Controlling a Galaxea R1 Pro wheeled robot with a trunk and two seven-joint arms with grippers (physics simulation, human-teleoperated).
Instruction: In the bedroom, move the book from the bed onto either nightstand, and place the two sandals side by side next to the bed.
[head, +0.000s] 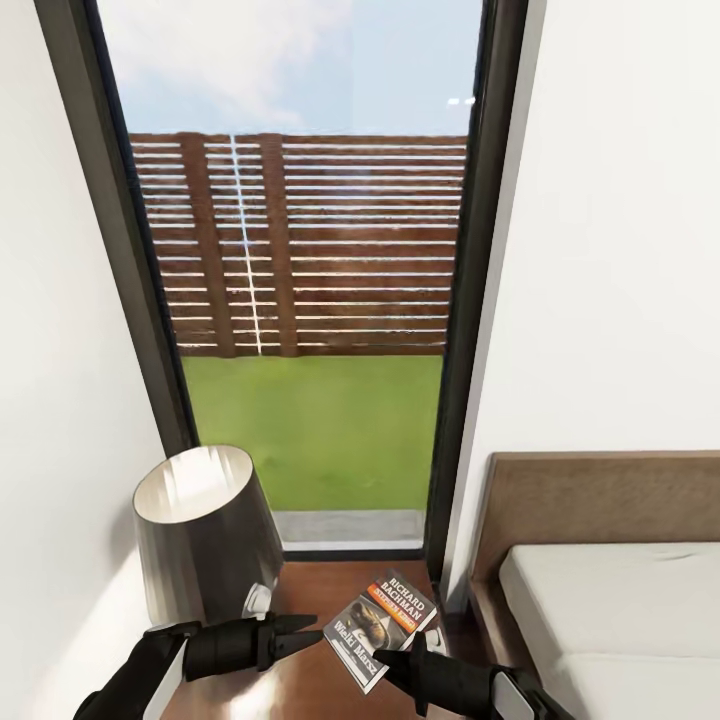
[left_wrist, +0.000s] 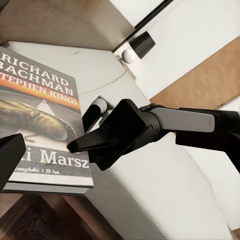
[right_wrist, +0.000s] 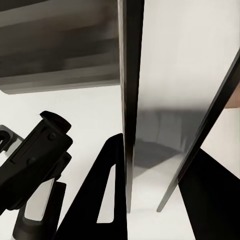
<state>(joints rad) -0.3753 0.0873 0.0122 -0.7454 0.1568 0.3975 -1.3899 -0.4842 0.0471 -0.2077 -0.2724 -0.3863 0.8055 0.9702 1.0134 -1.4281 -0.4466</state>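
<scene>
The book, dark with an orange band and "RICHARD BACHMAN" lettering, hangs tilted just over the nightstand. My right gripper is shut on its near corner. In the left wrist view the book lies cover up with the right gripper pinching its edge. The right wrist view looks along the book edge-on, between that gripper's fingers. My left gripper is open and empty, pointing at the book from the lamp side and not touching it. The bed lies to the right. The sandals are out of view.
A metallic cone-shaded lamp stands on the nightstand's left part, close behind my left arm. A tall dark-framed window with fence and grass is straight ahead. White walls flank it, and the bed's brown headboard rises right of the nightstand.
</scene>
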